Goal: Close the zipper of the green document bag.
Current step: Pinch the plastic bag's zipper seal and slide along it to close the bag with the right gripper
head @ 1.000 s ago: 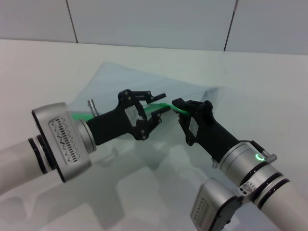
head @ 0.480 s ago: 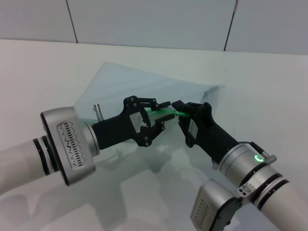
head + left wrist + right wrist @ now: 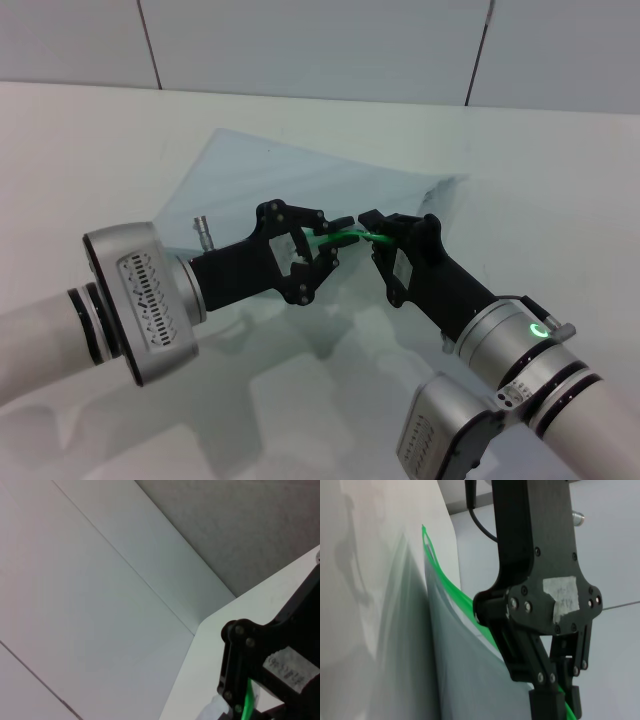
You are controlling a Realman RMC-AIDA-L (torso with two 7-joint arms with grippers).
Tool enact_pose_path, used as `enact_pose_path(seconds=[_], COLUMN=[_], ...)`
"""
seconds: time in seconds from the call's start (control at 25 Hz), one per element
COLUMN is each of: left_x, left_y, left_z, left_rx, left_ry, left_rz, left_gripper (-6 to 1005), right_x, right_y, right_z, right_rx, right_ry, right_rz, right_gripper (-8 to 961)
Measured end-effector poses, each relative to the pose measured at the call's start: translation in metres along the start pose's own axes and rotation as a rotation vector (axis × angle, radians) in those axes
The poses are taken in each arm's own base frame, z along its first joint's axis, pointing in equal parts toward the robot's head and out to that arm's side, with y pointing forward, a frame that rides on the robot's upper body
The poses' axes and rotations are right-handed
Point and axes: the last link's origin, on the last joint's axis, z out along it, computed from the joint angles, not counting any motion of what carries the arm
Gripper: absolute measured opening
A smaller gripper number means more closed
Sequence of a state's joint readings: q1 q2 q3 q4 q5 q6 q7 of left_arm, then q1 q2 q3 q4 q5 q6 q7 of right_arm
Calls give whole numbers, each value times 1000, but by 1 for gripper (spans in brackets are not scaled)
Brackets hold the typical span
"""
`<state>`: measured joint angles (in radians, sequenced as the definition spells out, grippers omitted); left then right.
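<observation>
The thin bright green plastic zipper [image 3: 345, 237] is best drawn in a straight line along its strip, the far end being held taut so that the slider does not bind. The strip is pinched by the closed left pincer [image 3: 338, 243] and, just beside it, clamped partway along by the right pincer [image 3: 372, 232]. The flat translucent pale blue-grey document bag [image 3: 290, 180] is lifted at that edge, its far side resting on the white worktop [image 3: 90, 140].

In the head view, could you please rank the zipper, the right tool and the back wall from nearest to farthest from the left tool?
1. Zipper, between the left tool tips.
2. Right tool, just beside, to its right.
3. Back wall, far behind the table.
</observation>
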<state>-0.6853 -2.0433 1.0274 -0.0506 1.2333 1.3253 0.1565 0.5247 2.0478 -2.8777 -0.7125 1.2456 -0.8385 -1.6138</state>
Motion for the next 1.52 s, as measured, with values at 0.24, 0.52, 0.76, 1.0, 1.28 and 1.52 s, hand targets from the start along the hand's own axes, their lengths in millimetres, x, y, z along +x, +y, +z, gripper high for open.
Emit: enact_pose_path(seconds=[0.24,0.52,0.76,1.0,1.28,1.52], left_x=[0,-2,-6,-10,-8,-6], left_y=[0,-1,-3,-4,-6,-7], left_z=[-1,-3,-8,-15,-12,-9], left_rx=[6,25,60,94,91,91], left_ry=[-2,-11,-32,-55,-41,-31], left_rz=[-3,-12,-28,-43,-33,-7], left_gripper=[111,109,107,111,119,126], right_x=[0,1,5,10,10,6], right_y=[-1,-1,-4,-4,-2,-1], right_z=[0,0,-2,-3,-4,-4], right_rx=[6,9,31,39,33,28], right_ry=[0,2,10,21,23,-6], right_rz=[5,11,50,71,63,39], right_gripper=[117,123,128,132,138,142])
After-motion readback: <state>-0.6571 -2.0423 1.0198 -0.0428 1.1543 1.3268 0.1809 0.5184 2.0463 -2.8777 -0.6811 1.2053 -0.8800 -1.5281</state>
